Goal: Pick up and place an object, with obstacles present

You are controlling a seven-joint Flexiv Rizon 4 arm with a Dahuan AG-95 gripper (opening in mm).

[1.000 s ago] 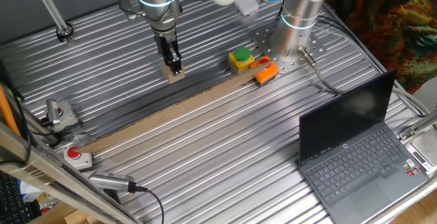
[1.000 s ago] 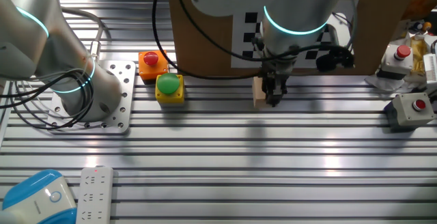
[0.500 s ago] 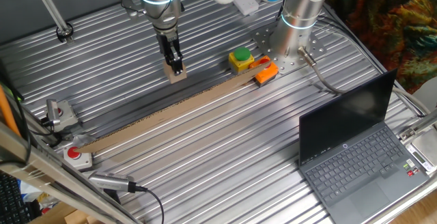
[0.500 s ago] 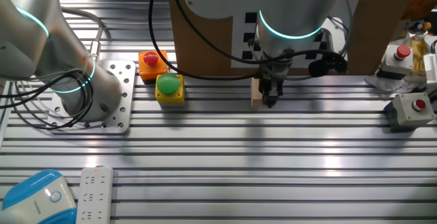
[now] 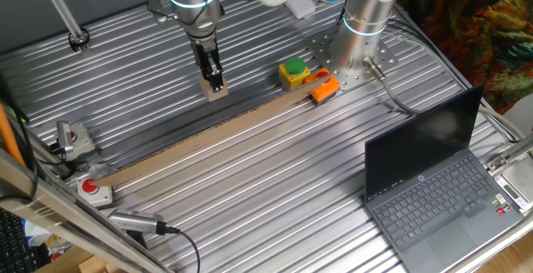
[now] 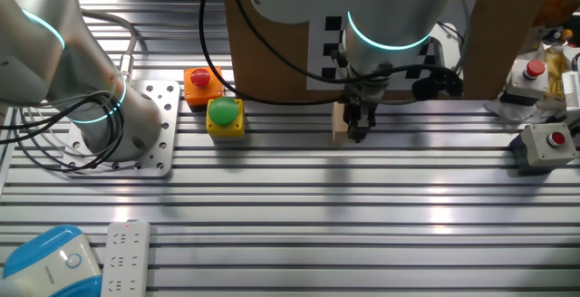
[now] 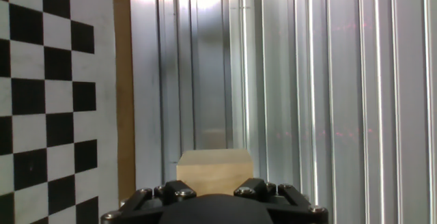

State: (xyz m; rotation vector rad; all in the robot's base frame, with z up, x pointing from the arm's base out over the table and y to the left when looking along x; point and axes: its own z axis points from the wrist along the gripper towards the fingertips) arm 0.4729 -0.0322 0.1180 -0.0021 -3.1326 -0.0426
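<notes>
The object, a small tan block [image 5: 216, 91], is at the back of the ribbed metal table, just behind the obstacle, a long tan strip [image 5: 200, 135] that runs diagonally across the table. My gripper [image 5: 214, 80] points straight down and is shut on the block's sides. From the other fixed view the block [image 6: 340, 122] shows at the left of the fingers [image 6: 359, 127], in front of the strip's face with its checkerboard [image 6: 362, 52]. In the hand view the block [image 7: 213, 166] fills the gap between the jaws, and the strip's edge [image 7: 123, 80] is at the left.
A yellow box with a green button [image 5: 293, 72] and an orange piece [image 5: 325, 88] stand at the strip's right end, by the arm's base [image 5: 358, 52]. An open laptop [image 5: 433, 181] is at the front right. Red-button boxes [image 5: 92, 190] sit at the left.
The gripper and the block have shifted slightly along the strip compared with one second ago. Since half a second ago they have hardly moved.
</notes>
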